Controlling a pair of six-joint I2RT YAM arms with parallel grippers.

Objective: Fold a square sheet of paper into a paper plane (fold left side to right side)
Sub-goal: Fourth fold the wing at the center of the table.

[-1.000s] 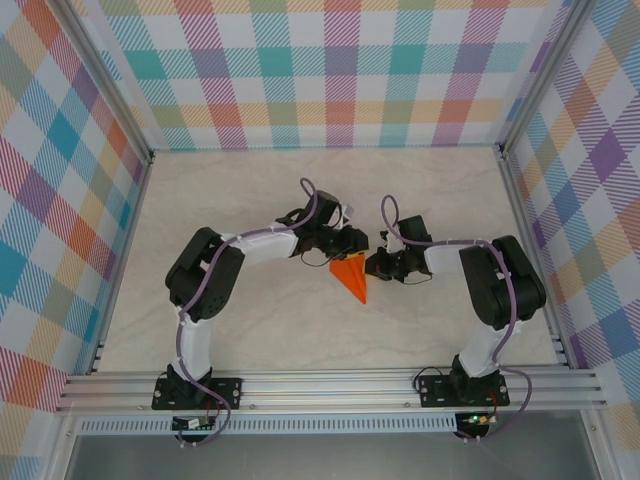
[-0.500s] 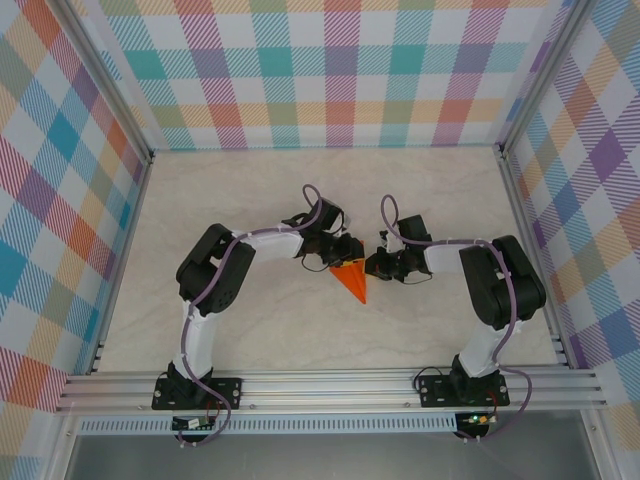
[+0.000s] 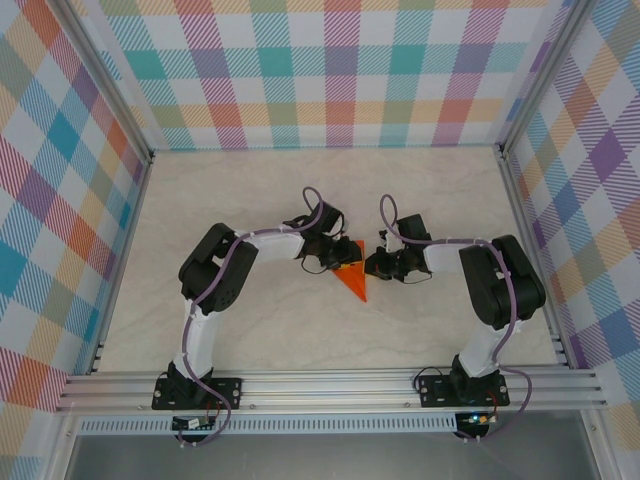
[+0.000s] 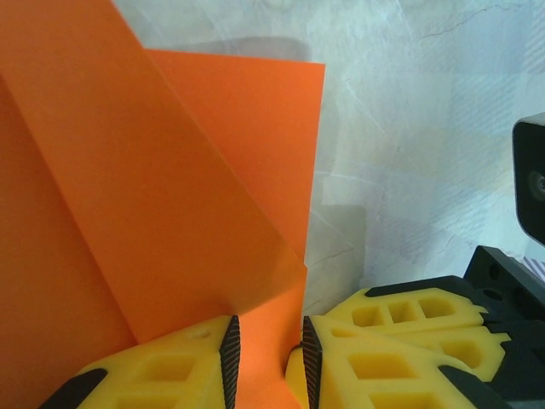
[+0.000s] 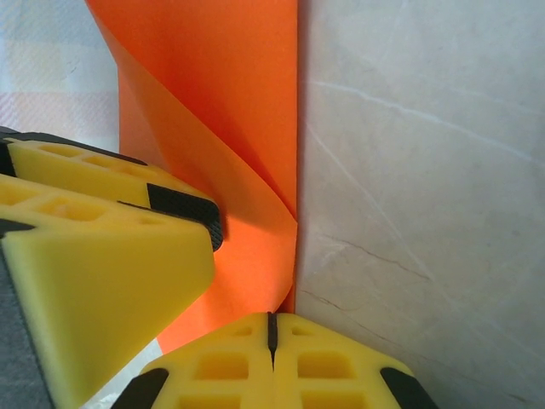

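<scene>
The square sheet of paper (image 3: pixel 353 278) is bright orange and lies creased into a downward-pointing triangle at the table's middle. One flap (image 4: pixel 162 196) stands up off the layer below, curling over toward the straight right edge (image 5: pixel 289 102). My left gripper (image 3: pixel 338 256) is at the sheet's upper left. In the left wrist view the left gripper (image 4: pixel 266 362) has its jaws a little apart, with the flap's lower edge running through the gap. My right gripper (image 3: pixel 373 265) is shut, and its fingertips (image 5: pixel 247 341) press down at the sheet's right edge (image 5: pixel 288 281).
The marble-patterned tabletop (image 3: pixel 250 200) is bare around the sheet. Checked walls (image 3: pixel 330 70) close in the back and both sides. An aluminium rail (image 3: pixel 330 390) carries both arm bases along the near edge. The two grippers sit almost fingertip to fingertip over the paper.
My left gripper has moved down over the paper. The orange shape now looks narrower. The right gripper has stayed in place.
</scene>
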